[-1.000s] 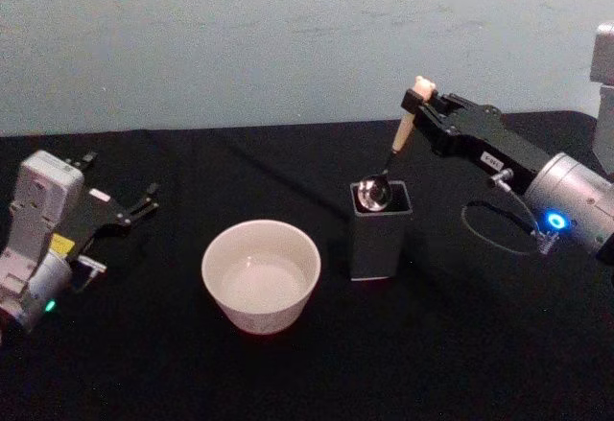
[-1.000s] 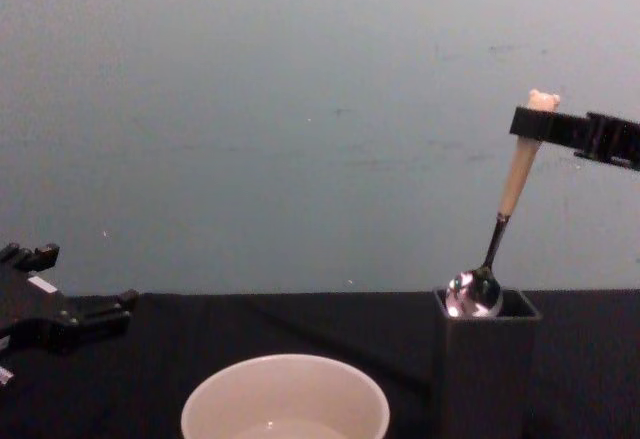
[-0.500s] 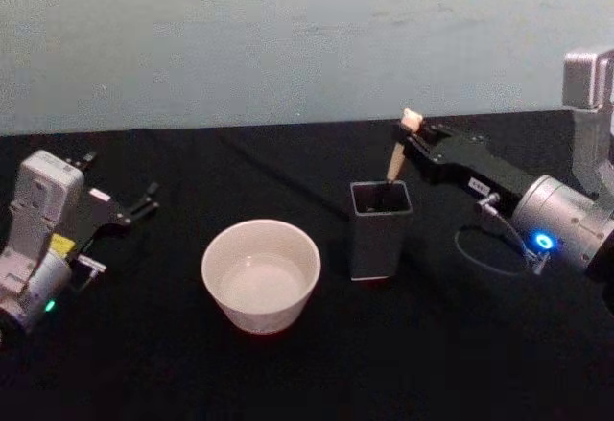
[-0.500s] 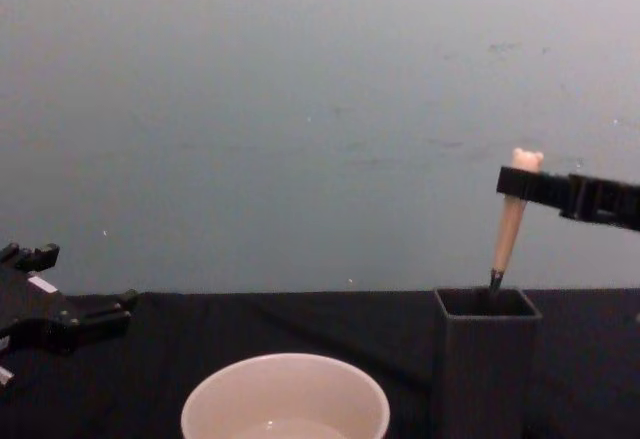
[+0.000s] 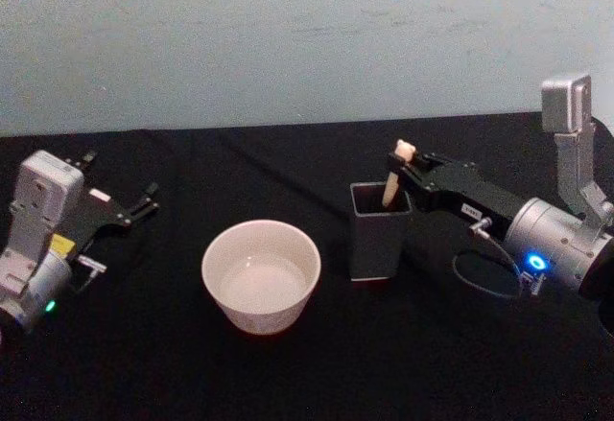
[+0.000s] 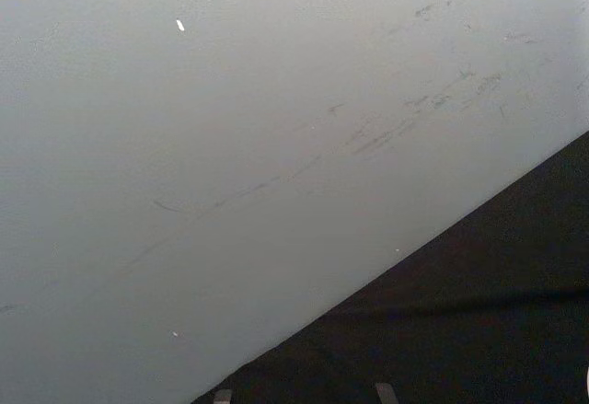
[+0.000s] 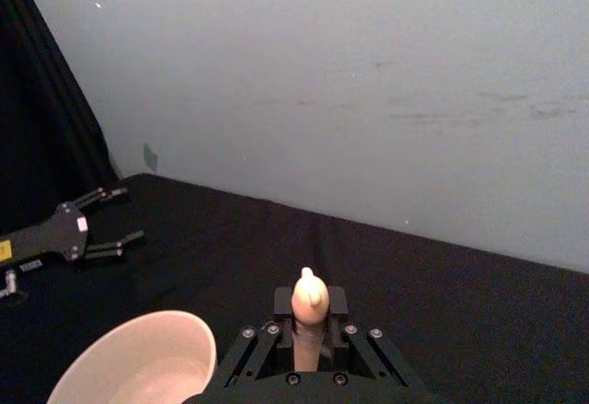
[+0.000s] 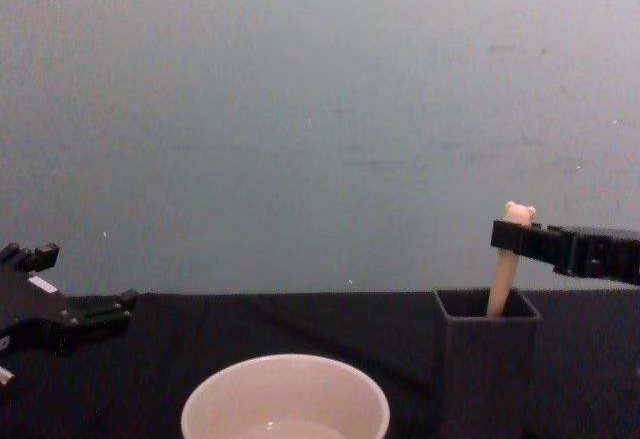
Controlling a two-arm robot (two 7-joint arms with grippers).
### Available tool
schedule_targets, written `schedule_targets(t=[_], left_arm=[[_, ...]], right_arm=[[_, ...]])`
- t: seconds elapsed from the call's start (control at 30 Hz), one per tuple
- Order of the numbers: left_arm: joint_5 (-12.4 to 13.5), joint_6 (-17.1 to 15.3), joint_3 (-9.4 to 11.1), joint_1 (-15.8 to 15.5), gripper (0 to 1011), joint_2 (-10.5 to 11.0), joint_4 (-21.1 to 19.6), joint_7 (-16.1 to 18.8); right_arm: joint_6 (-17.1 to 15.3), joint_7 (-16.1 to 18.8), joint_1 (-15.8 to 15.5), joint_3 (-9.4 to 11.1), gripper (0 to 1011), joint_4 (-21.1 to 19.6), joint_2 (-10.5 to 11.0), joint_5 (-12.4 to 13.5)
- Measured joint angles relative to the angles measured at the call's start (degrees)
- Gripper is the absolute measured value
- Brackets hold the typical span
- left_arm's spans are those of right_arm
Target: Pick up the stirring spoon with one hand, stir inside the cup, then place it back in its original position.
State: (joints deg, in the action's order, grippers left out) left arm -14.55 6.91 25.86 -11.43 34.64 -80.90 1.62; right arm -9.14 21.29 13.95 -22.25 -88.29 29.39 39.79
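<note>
The right end effector pinches the stirring spoon just under its bear head. The spoon stands nearly upright, head up, stem down inside the dark square holder below. The cup stands to its left, and beyond that is the left end effector, spread.

One wide cream-white cup, one stirring spoon with a peach handle and tiny bear head, one dark grey square holder. Two grippers in all: one left gripper, one right gripper. One black table under everything and one pale wall behind it.
</note>
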Motion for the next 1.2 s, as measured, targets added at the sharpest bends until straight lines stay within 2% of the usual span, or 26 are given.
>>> schedule_targets(t=[0.5,1.2], left_arm=[[0.00,0.00,0.00,0.00,1001,0.00,0.00,0.00],[0.00,0.00,0.00,0.00,1001,0.00,0.00,0.00]], right_arm=[[-0.70,-0.05,-0.23,-0.40,214,1.65,-0.70,-1.77],[-0.76,0.25,-0.35,-0.21,214,1.71,-0.82,-1.99]])
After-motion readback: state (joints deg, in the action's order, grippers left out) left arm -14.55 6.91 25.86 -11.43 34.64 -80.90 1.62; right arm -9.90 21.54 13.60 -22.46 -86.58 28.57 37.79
